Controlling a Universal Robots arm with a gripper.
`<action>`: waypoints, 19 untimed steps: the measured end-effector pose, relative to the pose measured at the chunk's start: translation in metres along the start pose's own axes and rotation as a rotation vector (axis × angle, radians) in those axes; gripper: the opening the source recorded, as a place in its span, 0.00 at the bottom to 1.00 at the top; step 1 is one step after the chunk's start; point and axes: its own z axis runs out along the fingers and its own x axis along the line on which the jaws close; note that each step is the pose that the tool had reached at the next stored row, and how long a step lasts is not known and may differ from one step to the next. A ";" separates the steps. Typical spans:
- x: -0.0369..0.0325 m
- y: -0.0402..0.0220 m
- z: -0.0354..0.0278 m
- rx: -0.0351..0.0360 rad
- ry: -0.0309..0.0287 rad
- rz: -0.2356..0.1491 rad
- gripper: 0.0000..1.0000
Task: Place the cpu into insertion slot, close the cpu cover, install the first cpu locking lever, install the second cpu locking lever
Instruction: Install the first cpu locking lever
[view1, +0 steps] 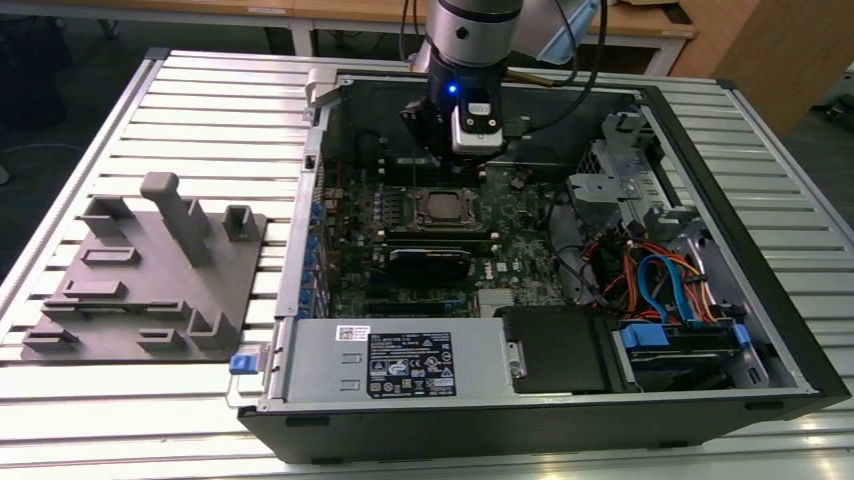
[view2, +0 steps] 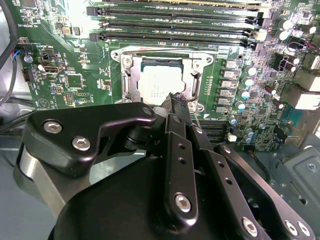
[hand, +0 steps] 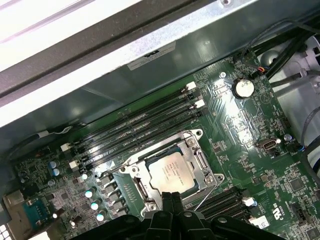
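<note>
The cpu (view2: 159, 84) lies flat in the insertion slot (view2: 126, 75) on the green board, silver top up, also in the first wrist view (hand: 172, 172) and the exterior view (view1: 446, 208). The cpu cover (hand: 201, 162) is down, its silver frame around the chip's edges. A thin metal lever wire (hand: 207, 192) stands slanted off one side of the socket. My gripper (view2: 175, 100) is shut with nothing between its fingers, its tips together just above the socket's edge (hand: 171, 197). In the exterior view it hangs over the board just behind the socket (view1: 451, 165).
Long black memory slots (view2: 175, 22) run on either side of the socket. The open computer case (view1: 694, 330) holds a power-supply box (view1: 394, 365), drive bays and coloured cables (view1: 661, 285). A grey fixture plate (view1: 147, 280) lies on the slatted table at the exterior view's left.
</note>
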 end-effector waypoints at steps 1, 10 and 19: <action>0.0000 0.0000 0.0000 0.0001 0.0000 -0.003 0.10; 0.0002 -0.0001 0.0000 0.0022 0.0002 -0.104 0.10; 0.0018 -0.0009 0.0000 0.0029 -0.0005 -0.147 0.10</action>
